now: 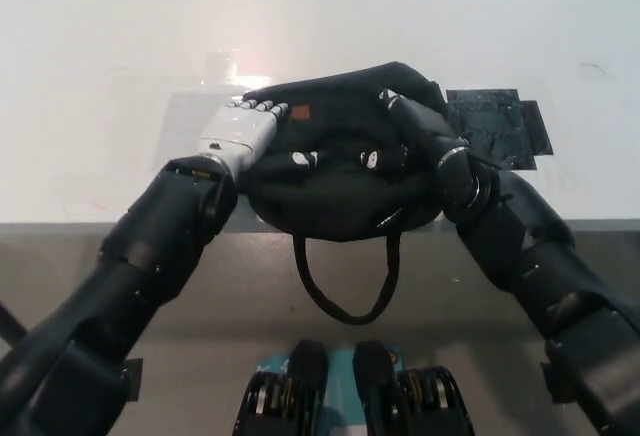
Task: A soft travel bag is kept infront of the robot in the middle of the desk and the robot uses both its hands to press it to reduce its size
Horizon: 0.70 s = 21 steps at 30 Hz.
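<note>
Both hands press against the black bag [345, 171], one on each side, and the bag is flattened under them. It lies at the near edge of the white desk [120, 46], its strap [345, 281] hanging in a loop over the edge. The white left hand [240, 132] lies flat against the bag's left side, fingers [258, 106] straight and close together, grasping nothing. The black right hand [412, 121] pushes on the right side; dark on dark, I cannot tell how its fingers are set. Black tape [497, 121] sits on the desk just right of the bag.
</note>
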Motion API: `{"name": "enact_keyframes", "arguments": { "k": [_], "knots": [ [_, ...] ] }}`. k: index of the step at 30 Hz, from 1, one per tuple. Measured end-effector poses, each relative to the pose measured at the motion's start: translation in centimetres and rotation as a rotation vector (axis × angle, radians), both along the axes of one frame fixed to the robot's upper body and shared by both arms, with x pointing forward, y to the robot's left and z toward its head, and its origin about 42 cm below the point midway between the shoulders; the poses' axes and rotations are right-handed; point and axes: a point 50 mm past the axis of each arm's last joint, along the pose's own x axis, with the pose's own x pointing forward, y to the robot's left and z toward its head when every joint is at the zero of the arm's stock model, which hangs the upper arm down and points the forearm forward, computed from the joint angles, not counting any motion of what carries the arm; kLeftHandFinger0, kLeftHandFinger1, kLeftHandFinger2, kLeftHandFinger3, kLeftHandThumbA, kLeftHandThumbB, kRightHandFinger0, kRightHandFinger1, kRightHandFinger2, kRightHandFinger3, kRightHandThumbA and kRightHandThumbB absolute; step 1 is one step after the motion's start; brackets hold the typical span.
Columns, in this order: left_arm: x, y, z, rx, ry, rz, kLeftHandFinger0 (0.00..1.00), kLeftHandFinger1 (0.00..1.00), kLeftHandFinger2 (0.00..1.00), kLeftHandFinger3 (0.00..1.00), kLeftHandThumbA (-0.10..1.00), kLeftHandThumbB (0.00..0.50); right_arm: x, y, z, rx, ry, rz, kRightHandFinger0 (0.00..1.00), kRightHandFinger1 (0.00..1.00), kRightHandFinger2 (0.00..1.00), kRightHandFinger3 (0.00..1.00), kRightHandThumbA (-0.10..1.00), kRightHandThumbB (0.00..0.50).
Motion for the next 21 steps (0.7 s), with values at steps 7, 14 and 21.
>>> {"name": "enact_keyframes", "arguments": {
  "k": [7, 14, 21],
  "knots": [
    [-0.2, 0.2, -1.3, 0.008, -0.038, 0.0, 1.0, 1.0, 1.0, 1.0, 1.0, 0.307, -0.2, -0.2, -0.6, -0.014, -0.022, 0.012, 1.0, 1.0, 1.0, 1.0, 1.0, 0.301],
    [-0.2, 0.6, -1.7, -0.01, -0.056, -0.008, 1.0, 1.0, 1.0, 1.0, 1.0, 0.3, -0.2, -0.2, -0.7, -0.014, -0.031, 0.021, 1.0, 1.0, 1.0, 1.0, 1.0, 0.301],
    [0.0, 0.8, -1.0, -0.025, -0.069, -0.014, 1.0, 1.0, 1.0, 1.0, 1.0, 0.314, -0.1, -0.3, -0.4, 0.0, -0.032, 0.012, 1.0, 1.0, 1.0, 1.0, 1.0, 0.302]
  ]
}}
